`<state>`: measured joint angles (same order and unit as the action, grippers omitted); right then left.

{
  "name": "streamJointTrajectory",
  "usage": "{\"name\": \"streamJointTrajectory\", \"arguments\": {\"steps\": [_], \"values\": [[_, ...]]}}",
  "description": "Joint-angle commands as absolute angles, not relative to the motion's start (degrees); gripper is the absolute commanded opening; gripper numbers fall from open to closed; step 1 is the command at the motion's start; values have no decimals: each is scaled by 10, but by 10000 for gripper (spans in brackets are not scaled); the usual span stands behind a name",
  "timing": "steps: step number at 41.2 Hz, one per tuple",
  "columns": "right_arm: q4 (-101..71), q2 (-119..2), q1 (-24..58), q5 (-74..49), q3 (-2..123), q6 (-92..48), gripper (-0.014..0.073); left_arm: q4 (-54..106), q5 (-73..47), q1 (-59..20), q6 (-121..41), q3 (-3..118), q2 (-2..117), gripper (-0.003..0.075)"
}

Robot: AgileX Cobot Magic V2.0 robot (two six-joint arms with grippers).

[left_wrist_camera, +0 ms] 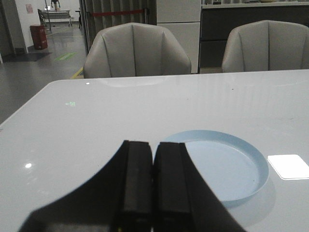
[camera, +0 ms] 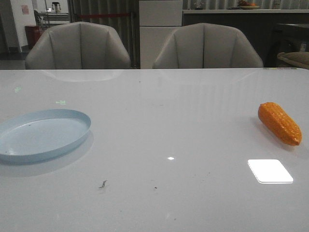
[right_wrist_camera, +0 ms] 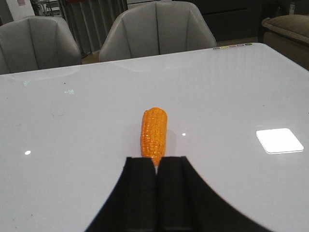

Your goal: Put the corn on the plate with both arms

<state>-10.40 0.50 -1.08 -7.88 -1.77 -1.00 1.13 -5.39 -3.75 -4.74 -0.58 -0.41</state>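
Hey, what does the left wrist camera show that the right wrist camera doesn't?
Only the left wrist view shows the round pale blue plate, bare, just beyond the slightly open black left gripper. Only the right wrist view shows the orange bumpy corn cob, lying ahead of the slightly open right gripper. Both show the glossy white table, grey chairs and a bright light reflection.

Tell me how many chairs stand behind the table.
2. One chair stands behind the table's far edge on the left, the other chair behind it on the right. More could be hidden outside the view.
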Motion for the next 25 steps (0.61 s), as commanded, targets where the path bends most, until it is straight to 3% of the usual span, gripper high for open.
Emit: {"name": "streamJointTrajectory", "arguments": {"steps": [1, 16, 25], "values": [[-100, 20, -11, -33, -4, -11, 55, 11, 12, -36, -46, -27, -16, 94], [-100, 20, -11, -33, -4, -11, 55, 12, 38, -36, -46, -27, -16, 94], [-100, 20, -11, 8, -4, -11, 55, 22, 221, -36, -46, -23, -16, 94]]}}
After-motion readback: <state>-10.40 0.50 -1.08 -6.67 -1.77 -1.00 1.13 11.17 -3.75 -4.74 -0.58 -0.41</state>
